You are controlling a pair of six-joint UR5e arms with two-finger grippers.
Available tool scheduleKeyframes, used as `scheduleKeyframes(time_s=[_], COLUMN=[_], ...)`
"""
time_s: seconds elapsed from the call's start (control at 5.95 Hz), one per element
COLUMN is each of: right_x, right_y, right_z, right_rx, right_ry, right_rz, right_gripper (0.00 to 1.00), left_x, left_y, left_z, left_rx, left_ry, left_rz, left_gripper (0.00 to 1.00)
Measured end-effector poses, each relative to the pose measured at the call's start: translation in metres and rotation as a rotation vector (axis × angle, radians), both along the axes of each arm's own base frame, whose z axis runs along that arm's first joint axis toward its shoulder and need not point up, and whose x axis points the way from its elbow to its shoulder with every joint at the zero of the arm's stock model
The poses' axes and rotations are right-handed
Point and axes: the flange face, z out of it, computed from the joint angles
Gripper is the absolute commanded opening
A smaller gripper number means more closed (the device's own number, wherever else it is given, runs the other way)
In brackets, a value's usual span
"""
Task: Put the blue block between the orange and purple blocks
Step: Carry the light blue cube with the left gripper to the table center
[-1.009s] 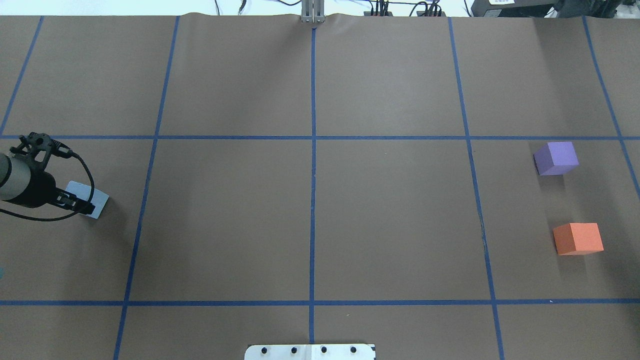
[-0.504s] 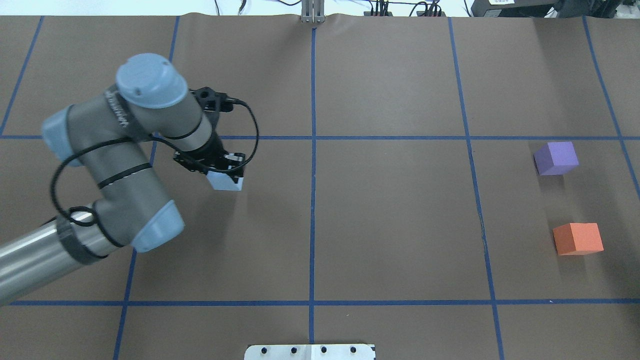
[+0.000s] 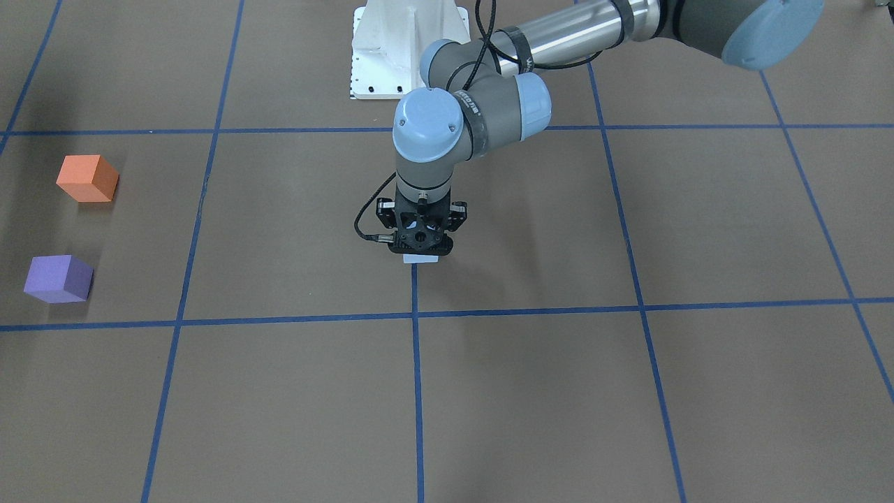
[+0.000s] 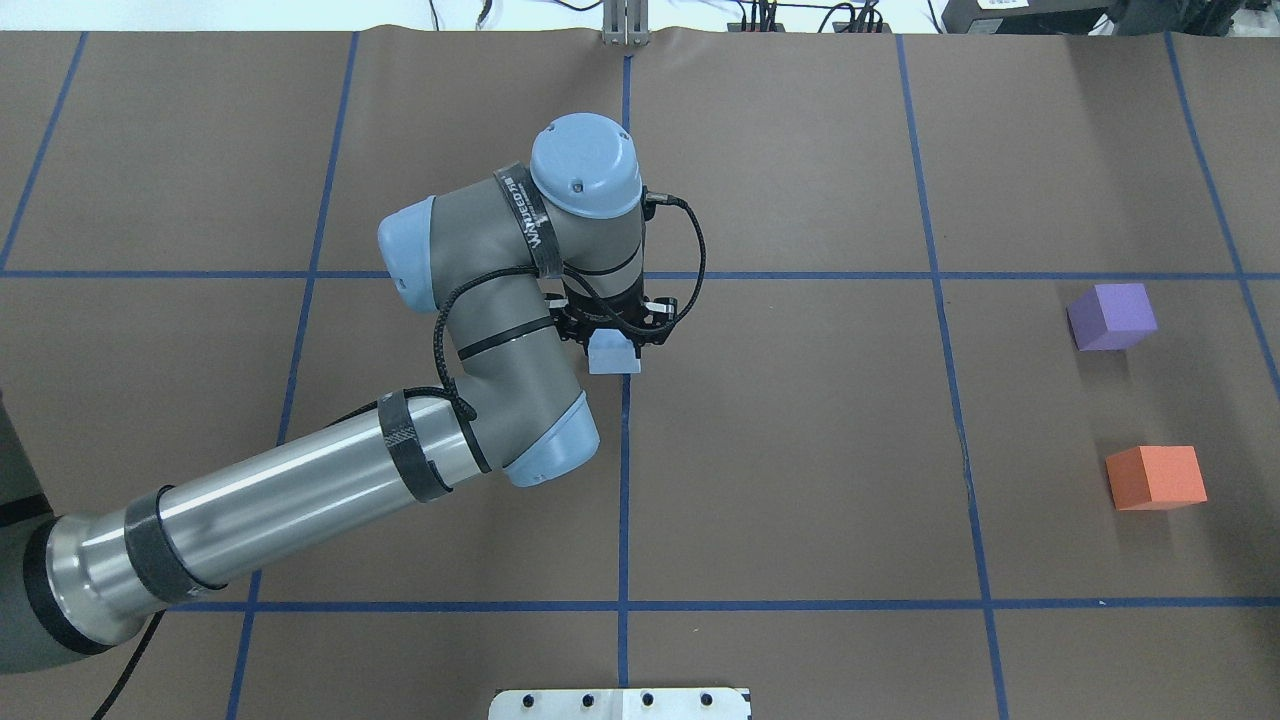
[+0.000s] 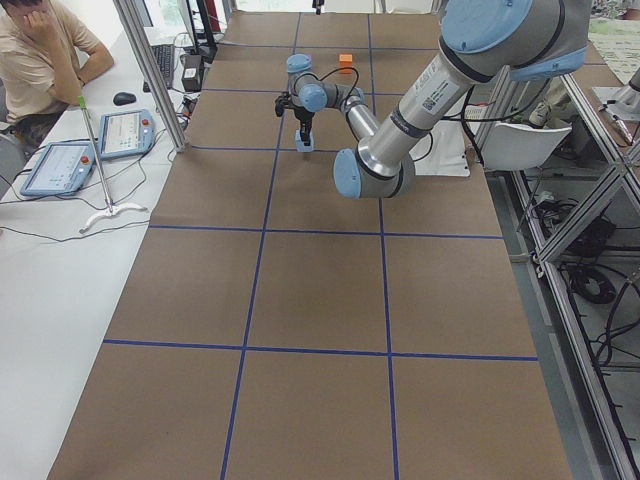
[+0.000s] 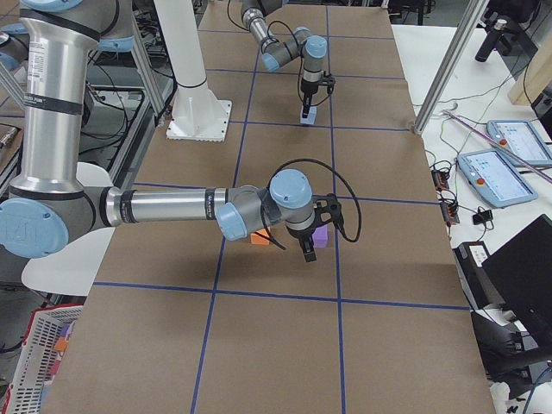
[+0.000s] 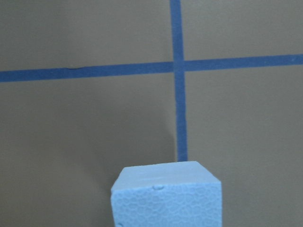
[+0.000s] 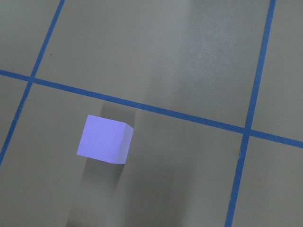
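My left gripper [image 4: 613, 345] is shut on the pale blue block [image 4: 613, 357] and holds it just above the table at the central tape line. The block also shows in the front view [image 3: 421, 259] and fills the bottom of the left wrist view [image 7: 165, 196]. The purple block [image 4: 1112, 316] and the orange block [image 4: 1156, 477] sit apart at the far right, purple farther from the robot. My right gripper [image 6: 309, 252] hangs over the purple block [image 6: 321, 235] in the exterior right view only; it is open. The right wrist view shows the purple block [image 8: 105, 139].
Brown paper with a blue tape grid covers the table. The white robot base plate [image 3: 408, 49] stands at the robot's edge. An operator [image 5: 40, 60] sits beside the table, with tablets [image 5: 127, 133] and an aluminium post [image 5: 150, 75] along that side.
My left arm has swept from the table's far left edge to the central tape line, carrying the blue block. The purple and orange blocks have not moved.
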Motion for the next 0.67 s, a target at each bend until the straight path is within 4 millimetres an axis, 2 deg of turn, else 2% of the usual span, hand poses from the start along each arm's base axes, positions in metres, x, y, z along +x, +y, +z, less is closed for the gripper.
scheduleKeyframes(time_s=[0.34,0.5,0.67], right_x=[0.000,0.000,-0.001], right_y=[0.000,-0.001,-0.004], right_z=[0.000,-0.003,-0.012], right_rx=[0.001,0.004,0.001], right_ry=[-0.001,-0.004,-0.012], right_rz=[0.000,0.001,0.013], right_gripper=[1.00,1.00,1.00], left_x=[0.014,0.011,-0.010], left_y=[0.014,0.015,0.004], left_z=[0.000,-0.007,-0.021], left_rx=[0.035,0.054,0.067], left_ry=[-0.017,-0.010,0.021], left_rz=[-0.008,-0.015,-0.031], left_gripper=[1.00,1.00,1.00])
